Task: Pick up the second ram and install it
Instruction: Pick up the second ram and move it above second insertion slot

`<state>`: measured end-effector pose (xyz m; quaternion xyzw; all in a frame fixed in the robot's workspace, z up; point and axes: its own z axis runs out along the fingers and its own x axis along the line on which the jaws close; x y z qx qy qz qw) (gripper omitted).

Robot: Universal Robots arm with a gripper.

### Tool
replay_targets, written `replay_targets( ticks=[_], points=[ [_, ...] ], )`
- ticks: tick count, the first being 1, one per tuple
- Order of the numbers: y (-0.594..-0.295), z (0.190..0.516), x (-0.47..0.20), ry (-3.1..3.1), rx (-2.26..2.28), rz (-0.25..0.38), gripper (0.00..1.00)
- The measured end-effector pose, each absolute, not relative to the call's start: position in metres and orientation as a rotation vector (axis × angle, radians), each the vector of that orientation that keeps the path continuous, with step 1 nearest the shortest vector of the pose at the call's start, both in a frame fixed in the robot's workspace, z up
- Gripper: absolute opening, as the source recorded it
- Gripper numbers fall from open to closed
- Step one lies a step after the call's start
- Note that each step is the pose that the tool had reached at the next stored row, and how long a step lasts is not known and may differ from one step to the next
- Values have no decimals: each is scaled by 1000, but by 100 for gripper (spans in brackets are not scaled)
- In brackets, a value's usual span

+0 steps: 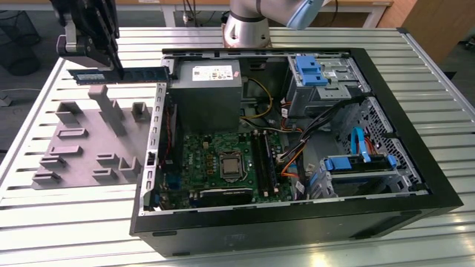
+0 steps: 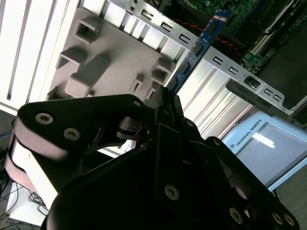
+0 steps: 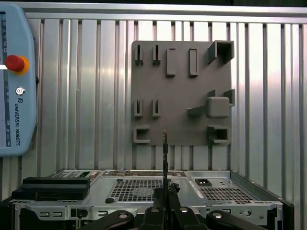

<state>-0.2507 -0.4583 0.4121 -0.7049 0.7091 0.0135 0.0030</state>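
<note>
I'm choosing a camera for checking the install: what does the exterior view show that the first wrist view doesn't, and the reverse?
Exterior view: inside the open case, the green motherboard and grey power supply. First wrist view: a teach pendant with a red button, and the case's outer wall with a vent grille. Both: the second ram clamped in the jaws, near the grey holder tray.
</note>
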Motion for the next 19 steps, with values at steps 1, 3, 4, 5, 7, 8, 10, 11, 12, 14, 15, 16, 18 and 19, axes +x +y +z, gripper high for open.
replay_targets(
  ticks=[1, 3, 4, 5, 7, 8, 10, 11, 12, 14, 15, 16, 18, 19],
  points=[
    [-458, 412, -250, 2223, -2210, 42, 14],
    [-458, 412, -250, 2223, -2210, 42, 14],
    [-458, 412, -249, 2223, -2210, 42, 14],
    [-458, 412, -249, 2223, -2210, 42, 14],
    [-458, 412, -248, 2223, -2210, 42, 14],
    [-458, 412, -248, 2223, -2210, 42, 14],
    [-458, 412, -247, 2223, -2210, 42, 14],
    [-458, 412, -247, 2223, -2210, 42, 14],
    [-458, 412, -246, 2223, -2210, 42, 14],
    [-458, 412, -244, 2223, -2210, 42, 14],
    [-458, 412, -243, 2223, -2211, 42, 14],
    [-458, 412, -241, 2223, -2211, 42, 14],
    [-458, 412, -238, 2223, -2210, 42, 14],
    [-458, 412, -236, 2223, -2210, 42, 14]
  ],
)
